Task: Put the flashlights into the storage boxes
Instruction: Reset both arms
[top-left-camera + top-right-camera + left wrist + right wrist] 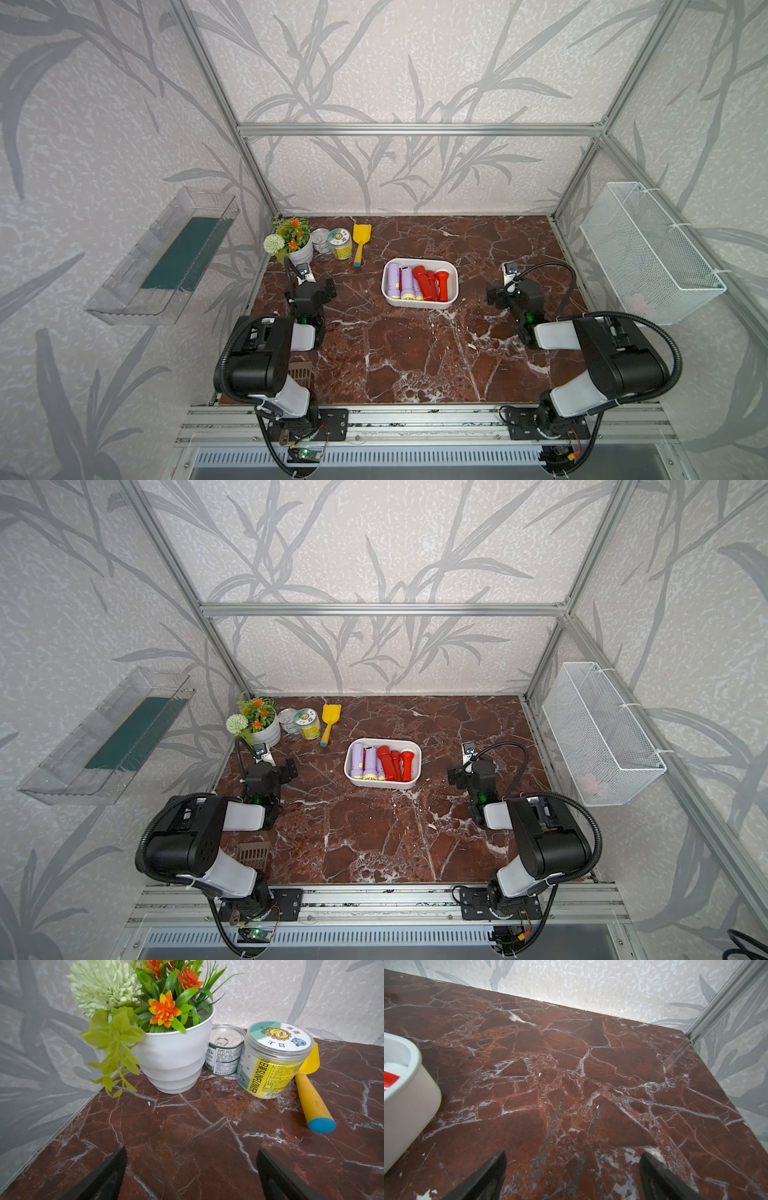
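Flashlights (420, 283) lie side by side in the white storage box (419, 306), mid-worktop (415, 357), nearer its far edge.

Bare marble runs from the box to the near edge. The left claw (191, 1153), wide apart and holding nothing, sits between box and left edge, facing the flower pot (174, 1064), tin (224, 1053), sunflower jar (274, 1059) and yellow shovel (311, 1097) crowding the far left corner. The right claw (574, 1154), equally wide and empty, sits over bare marble between box and right edge.

red marble table (415, 365) bears white tub (419, 304), flowerpot (302, 254), tin (320, 242), jar (341, 246), yellow shovel (360, 241)
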You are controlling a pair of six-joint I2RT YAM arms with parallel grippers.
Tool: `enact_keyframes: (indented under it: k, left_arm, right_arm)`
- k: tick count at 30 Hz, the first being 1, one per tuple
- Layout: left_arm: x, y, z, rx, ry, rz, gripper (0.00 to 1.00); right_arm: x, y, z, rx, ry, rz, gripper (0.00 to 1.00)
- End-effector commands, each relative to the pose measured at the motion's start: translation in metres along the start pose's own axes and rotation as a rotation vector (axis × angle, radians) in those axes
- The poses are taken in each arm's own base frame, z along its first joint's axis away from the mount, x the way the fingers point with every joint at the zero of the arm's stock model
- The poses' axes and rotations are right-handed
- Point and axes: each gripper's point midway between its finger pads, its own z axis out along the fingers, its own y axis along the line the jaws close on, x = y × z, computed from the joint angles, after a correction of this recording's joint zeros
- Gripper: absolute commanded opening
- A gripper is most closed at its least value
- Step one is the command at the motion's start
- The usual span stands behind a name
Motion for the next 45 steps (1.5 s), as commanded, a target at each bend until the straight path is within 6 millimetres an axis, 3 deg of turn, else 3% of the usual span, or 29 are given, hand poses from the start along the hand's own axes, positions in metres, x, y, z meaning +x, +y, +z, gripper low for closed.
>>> enact_keyframes:
  k: [1,39,45]
  left_arm:
    - [-0.007,0.0,0.0,0.004,-0.026,-0.006,0.99]
    - [-0.007,0.0,0.0,0.003,-0.026,-0.007,0.99]
    - [-0.006,0.0,0.0,0.004,-0.025,-0.005,0.99]
  right_arm:
    - [-0.015,-0.003,0.0,0.003,-0.039,0.011,0.99]
    - [-0.016,-0.003,-0.001,0.003,-0.045,0.011,0.99]
    - [-0.032,0.005,-0.014,-0.061,-0.066,-0.013,0.99]
